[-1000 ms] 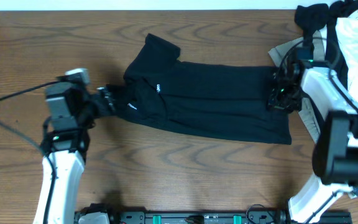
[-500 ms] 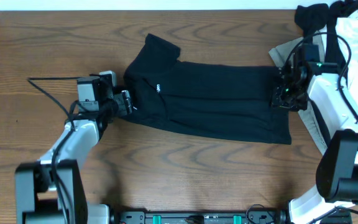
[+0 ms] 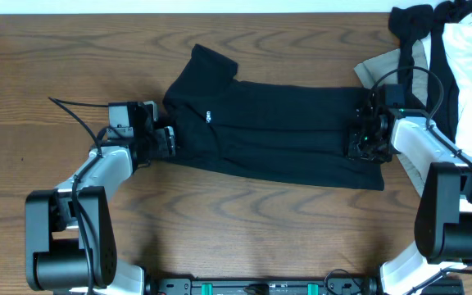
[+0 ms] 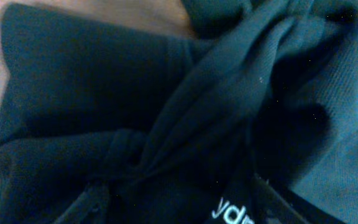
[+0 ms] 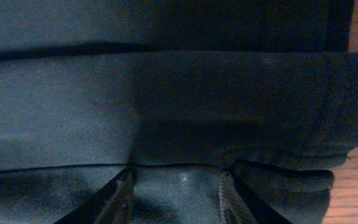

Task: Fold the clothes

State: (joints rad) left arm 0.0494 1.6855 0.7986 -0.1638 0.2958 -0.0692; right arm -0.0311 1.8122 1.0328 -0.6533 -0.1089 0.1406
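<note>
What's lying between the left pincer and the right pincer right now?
Only the black T-shirt, lying as a long folded band from the left pincer to the right pincer; the overhead view shows it.

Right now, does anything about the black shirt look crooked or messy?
Yes. The black T-shirt is folded into a long strip, but one sleeve pokes out past its far edge at the collar end, and the fabric there is bunched and twisted beside the left gripper. The strip also lies slightly aslant on the table.

Black T-shirt [image 3: 285,135] — one, claws [image 3: 170,138] [image 3: 357,141] — two
</note>
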